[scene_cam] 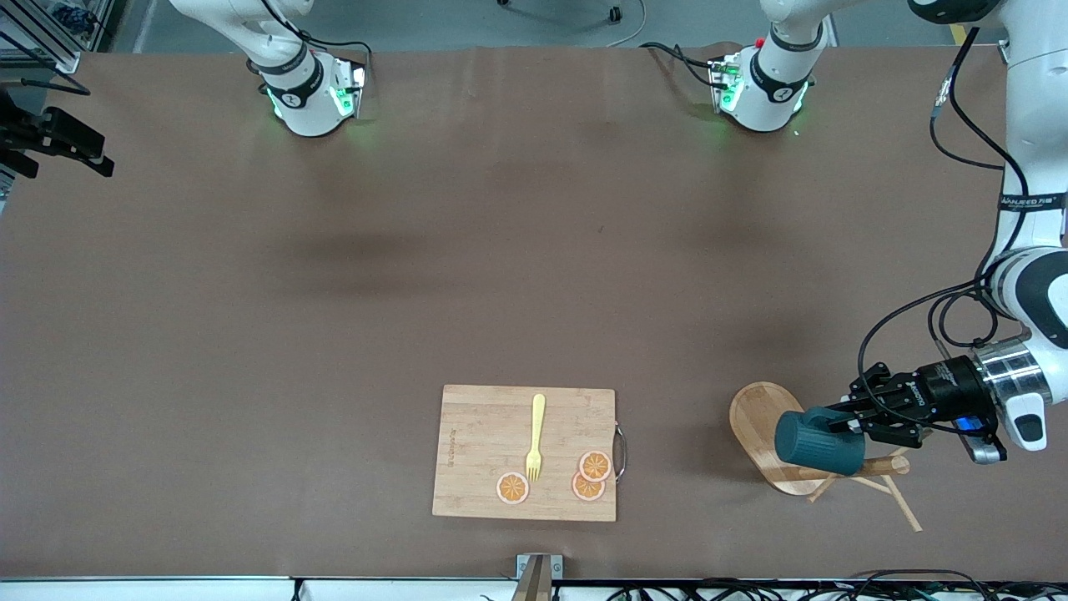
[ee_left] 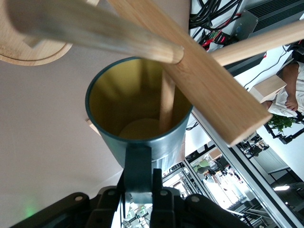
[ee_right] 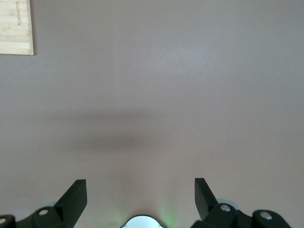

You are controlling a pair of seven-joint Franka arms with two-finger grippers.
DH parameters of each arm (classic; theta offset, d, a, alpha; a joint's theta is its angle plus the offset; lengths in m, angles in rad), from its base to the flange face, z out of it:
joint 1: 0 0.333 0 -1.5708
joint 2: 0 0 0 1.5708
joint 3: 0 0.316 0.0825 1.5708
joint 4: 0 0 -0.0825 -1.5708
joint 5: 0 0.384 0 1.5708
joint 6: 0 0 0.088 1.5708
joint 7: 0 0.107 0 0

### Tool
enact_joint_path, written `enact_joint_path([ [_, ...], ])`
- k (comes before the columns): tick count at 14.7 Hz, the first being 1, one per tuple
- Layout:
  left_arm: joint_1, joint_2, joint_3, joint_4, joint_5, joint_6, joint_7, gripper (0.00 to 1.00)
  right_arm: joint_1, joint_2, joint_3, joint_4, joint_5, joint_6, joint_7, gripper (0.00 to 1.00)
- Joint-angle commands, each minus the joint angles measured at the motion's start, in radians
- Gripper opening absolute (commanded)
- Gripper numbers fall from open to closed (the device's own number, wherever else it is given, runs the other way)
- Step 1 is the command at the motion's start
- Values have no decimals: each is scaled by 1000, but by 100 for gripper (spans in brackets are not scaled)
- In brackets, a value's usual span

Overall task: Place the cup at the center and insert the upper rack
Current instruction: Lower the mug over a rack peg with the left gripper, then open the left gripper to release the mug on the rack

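Observation:
The dark teal cup (scene_cam: pixel 813 441) lies on its side in the air, held by its handle in my left gripper (scene_cam: pixel 844 421), which is shut on it, over the wooden upper rack (scene_cam: pixel 755 417). The rack stands upright near the left arm's end of the table, with its oval base flat and its post and pegs (scene_cam: pixel 876 477) above the table. In the left wrist view the cup's yellow inside (ee_left: pixel 118 104) faces the rack's dowels (ee_left: pixel 199 71), and one thin peg (ee_left: pixel 166 102) reaches into its mouth. My left gripper (ee_left: pixel 141 178) clamps the handle. My right gripper (ee_right: pixel 141 190) is open and empty over bare table.
A bamboo cutting board (scene_cam: pixel 484 434) lies near the table's front edge, with a yellow fork (scene_cam: pixel 536 438) and three orange slices (scene_cam: pixel 594 466) on it; its corner shows in the right wrist view (ee_right: pixel 16 28). My black right gripper hangs at the right arm's end.

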Motion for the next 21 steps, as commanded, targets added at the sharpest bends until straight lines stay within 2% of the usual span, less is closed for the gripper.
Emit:
enact_joint_path([
  [1,20,1,-10,3,-24,-25,25,9,-10,-34,2,-39,19,22,-14,100],
  [7,34,6,-8,3,-27,-28,42,9,-9,-34,2,-42,15,22,-15,100],
  [9,34,9,-8,3,-27,-27,44,13,-10,-34,1,-42,12,21,-15,100],
  [10,36,17,-8,3,-27,-27,57,24,-10,-34,2,-42,12,22,-15,100],
  [11,34,18,-8,3,-27,-27,71,44,-9,-34,1,-42,12,21,-15,100],
  [13,30,18,-8,3,-29,-27,79,100,-9,-34,1,-42,10,21,-15,100],
  [17,25,-35,-13,6,-3,-30,62,100,-9,-34,2,-42,10,21,-15,100],
  [18,17,-66,-13,4,41,-42,60,100,-9,-34,2,-42,10,21,-15,100],
  [21,-9,-189,-25,3,300,-92,34,100,-9,-34,2,-42,10,21,-15,100],
])
